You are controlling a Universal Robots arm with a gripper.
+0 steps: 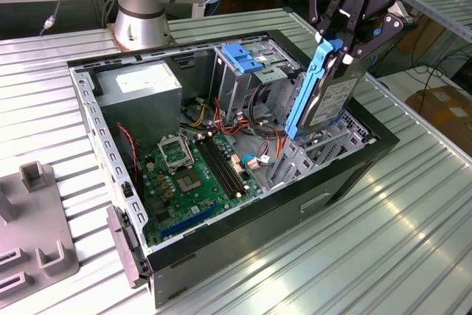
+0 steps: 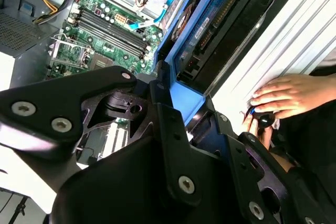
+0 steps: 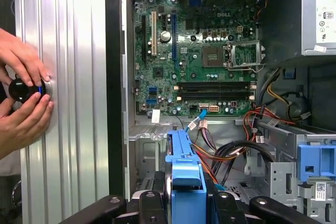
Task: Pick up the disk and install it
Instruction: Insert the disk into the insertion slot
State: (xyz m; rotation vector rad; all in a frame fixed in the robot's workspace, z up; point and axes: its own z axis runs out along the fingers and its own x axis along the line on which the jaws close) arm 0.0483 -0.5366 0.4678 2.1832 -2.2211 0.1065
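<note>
Fingers [image 1: 335, 9]: clamped on upper end of disk [image 1: 324, 101].
Disk: on edge, tilted, blue rails along sides, lower end at mouth of grey bay [image 1: 313, 153] in open computer case [image 1: 243, 256]; touching or not, cannot tell.
Hazards, as judged: rail catching on bay lip through tilt, then jamming or slipping in grip; snagging of loose cables [image 1: 274, 134] just beside bay; knock to motherboard [image 1: 199, 171] on a drop.
Farther out: person's hands [image 3: 23, 121] on desk [image 1: 383, 241], around black knob [image 3: 22, 90], near case; pinch hazard on any sideways swing.
</note>
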